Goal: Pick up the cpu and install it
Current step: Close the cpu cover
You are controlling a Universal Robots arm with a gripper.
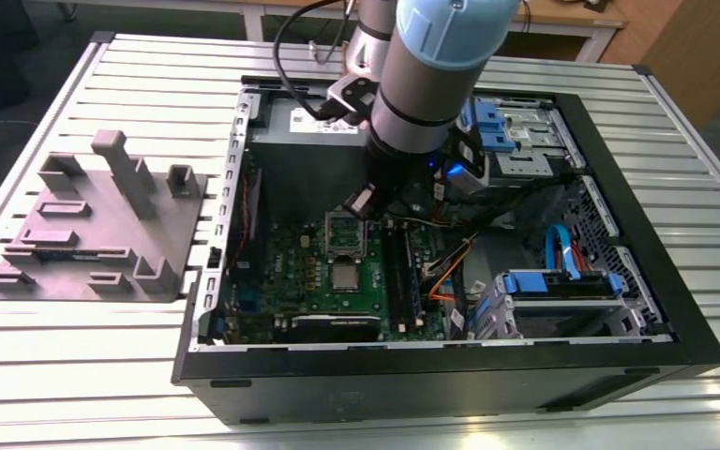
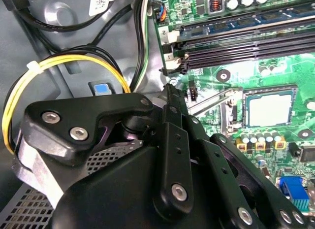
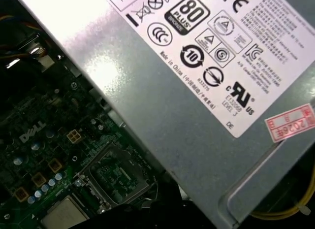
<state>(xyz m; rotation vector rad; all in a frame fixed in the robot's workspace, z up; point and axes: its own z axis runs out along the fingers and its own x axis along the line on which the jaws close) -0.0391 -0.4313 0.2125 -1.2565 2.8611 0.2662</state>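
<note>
Nearest in the exterior view is the front wall of the black sheet-metal computer case [image 1: 435, 384], which lies open on a slatted aluminium table [image 1: 110, 394]. Inside the case is the green motherboard [image 1: 288, 281]. The small flat silvery-grey square cpu [image 1: 344, 277] lies face up on the near half of that board.

In the second wrist view the cpu [image 2: 269, 105] sits inside a dark square surround. I cannot tell whether it is merely resting there. Just beyond it on the far side stands the socket's hinged metal frame [image 1: 341, 234], and the frame is swung open. The long black memory slots [image 1: 397, 272] run close along the exterior view's right of both, with orange cables [image 1: 450, 272] a little further right.

The black linkage gripper [image 2: 170, 106] hangs above the far edge of the board, over the hinged frame rather than over the chip. It holds nothing I can make out, and the claw is together. Behind it at the far end of the case is the big grey metal power supply with a white label [image 3: 197, 115].

By my judgement the pick-up is not yet made. To do it well, the claw should be centred squarely over the chip and brought straight down. It should close on two opposite edges of the pale rim, never on the top, and keep the chip level. The approach needs to stay clear of the raised frame and the memory slots, which crowd the chip on two sides.
</note>
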